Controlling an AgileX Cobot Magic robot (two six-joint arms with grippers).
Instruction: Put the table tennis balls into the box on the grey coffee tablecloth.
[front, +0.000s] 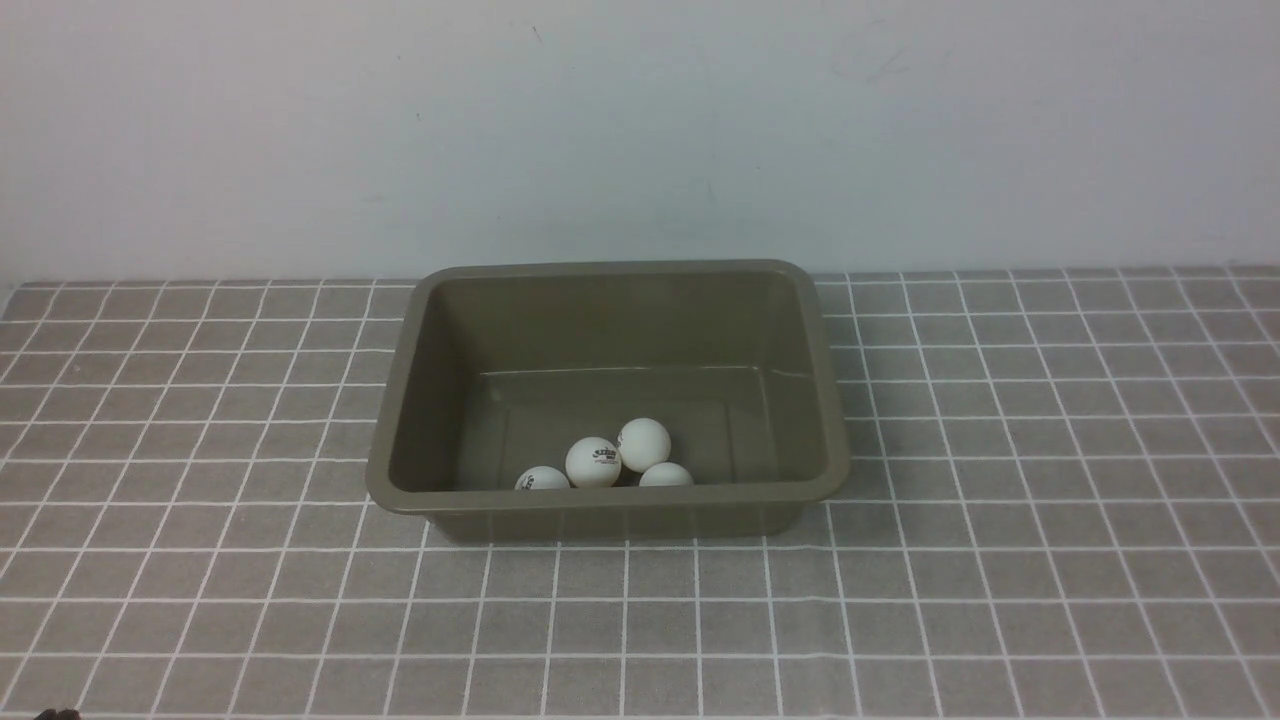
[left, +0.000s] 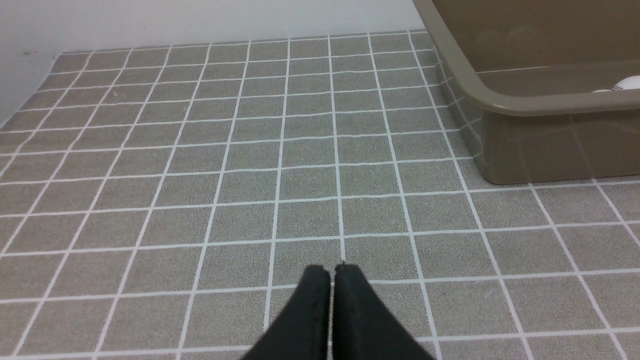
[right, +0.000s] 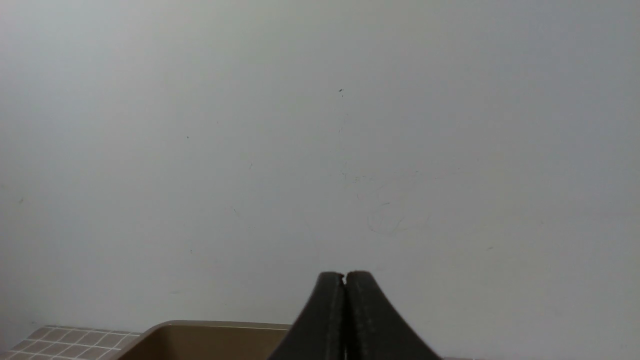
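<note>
The olive-brown box (front: 607, 497) stands in the middle of the grey coffee tablecloth (front: 200, 560). Several white table tennis balls (front: 593, 461) lie bunched against its near wall, two partly hidden by the rim. Neither arm shows in the front view. In the left wrist view my left gripper (left: 332, 269) is shut and empty, low over bare cloth, with the box (left: 530, 102) off to one side and a ball (left: 629, 83) just visible over its rim. In the right wrist view my right gripper (right: 345, 275) is shut and empty, facing the wall, the box rim (right: 200, 327) below it.
A plain pale wall (front: 640, 130) runs behind the table at the cloth's far edge. Checked cloth (front: 1050, 450) spreads on both sides of the box and in front of it.
</note>
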